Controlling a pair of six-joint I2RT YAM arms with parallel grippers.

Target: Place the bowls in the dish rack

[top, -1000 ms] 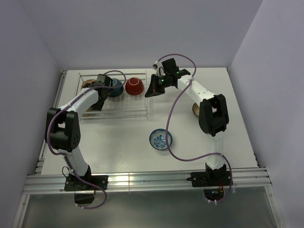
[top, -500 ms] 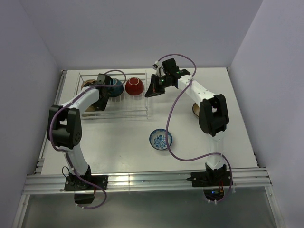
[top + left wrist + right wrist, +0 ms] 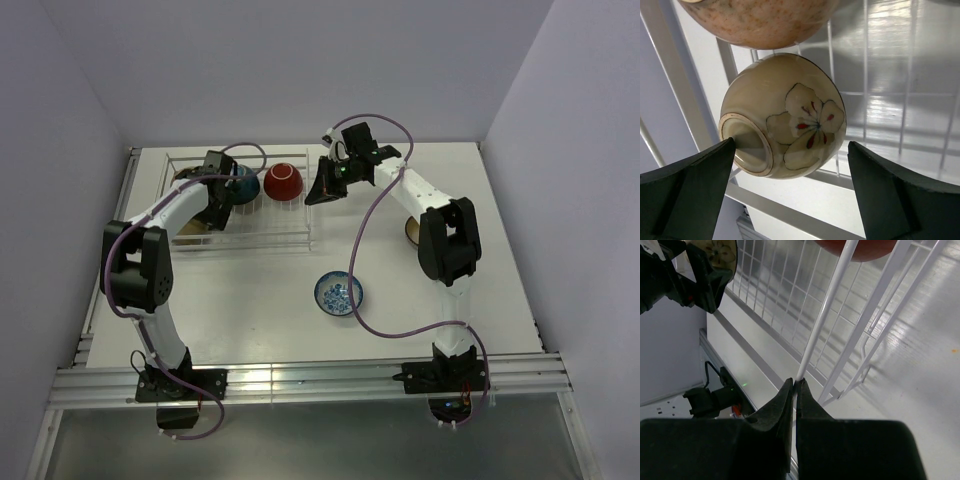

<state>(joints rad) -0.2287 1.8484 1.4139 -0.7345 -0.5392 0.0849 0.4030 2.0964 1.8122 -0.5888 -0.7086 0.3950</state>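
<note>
The white wire dish rack (image 3: pixel 270 222) stands at the back left. In it are a red bowl (image 3: pixel 283 182), a dark bowl (image 3: pixel 243 183) and a tan bowl (image 3: pixel 183 176). My left gripper (image 3: pixel 215 190) is open inside the rack. In the left wrist view its jaws (image 3: pixel 790 145) stand wide on either side of a cream flowered bowl (image 3: pixel 785 115) lying on its side, with a speckled tan bowl (image 3: pixel 765 20) beyond. My right gripper (image 3: pixel 322 188) is shut on the rack's rim wire (image 3: pixel 824 315) at its right end (image 3: pixel 796 382). A blue-and-white bowl (image 3: pixel 339 293) sits on the table.
A tan bowl (image 3: pixel 408 232) sits on the table at the right, partly hidden by my right arm. The red bowl (image 3: pixel 855 250) shows at the top of the right wrist view. Purple cables loop over both arms. Walls close the table on three sides.
My left gripper has shifted slightly toward the middle of the table inside the rack. The right arm and the bowls have not moved.
</note>
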